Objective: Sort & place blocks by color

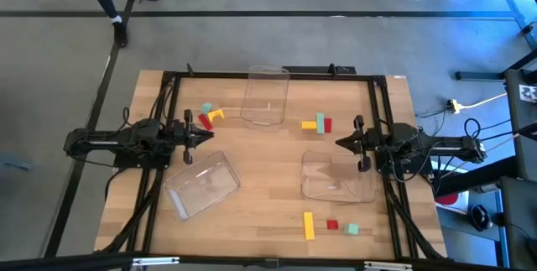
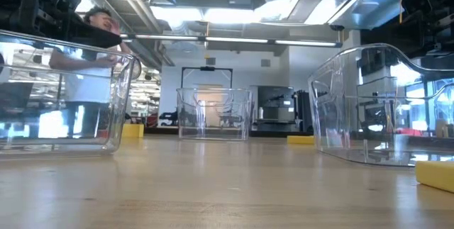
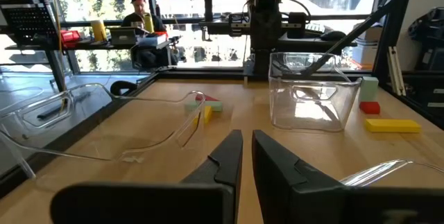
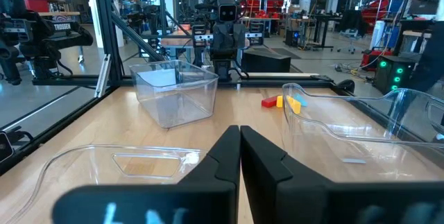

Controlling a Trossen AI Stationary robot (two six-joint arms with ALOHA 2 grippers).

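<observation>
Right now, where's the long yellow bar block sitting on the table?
In the high view the long yellow bar lies near the table's front edge, right of centre, just left of a small red block and below the right-hand clear tray.

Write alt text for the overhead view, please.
Nine small blocks sit in three loose clusters on a wooden table among three clear trays. The left gripper and right gripper wait at opposite edges, both shut.

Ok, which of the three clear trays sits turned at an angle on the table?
The tray by the left tool. It lies skewed to the table edges, while the far tray and the right-hand tray sit square.
</observation>
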